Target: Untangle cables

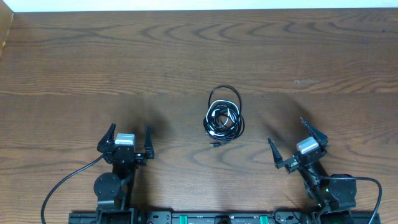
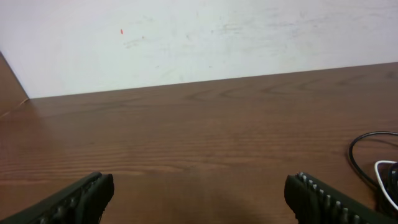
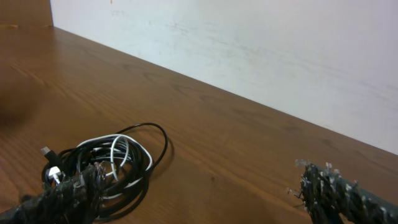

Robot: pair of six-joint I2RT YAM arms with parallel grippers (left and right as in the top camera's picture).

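Overhead, your cables [image 1: 224,118] sit coiled on the table [image 1: 93,62] between the left gripper [image 1: 129,128] and right gripper [image 1: 286,130], both spread wide and empty, so grabbing several strands at once would likely drag the bundle and tighten the tangle.

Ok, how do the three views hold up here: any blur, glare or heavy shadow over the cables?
Overhead: even light, no glare, the cables sharp though small, faint soft shadows on the table. Left wrist: left fingers dark and slightly soft at the bottom edge, cables cropped at the right. Right wrist: cables clear, black and white distinct; right fingers blurred.
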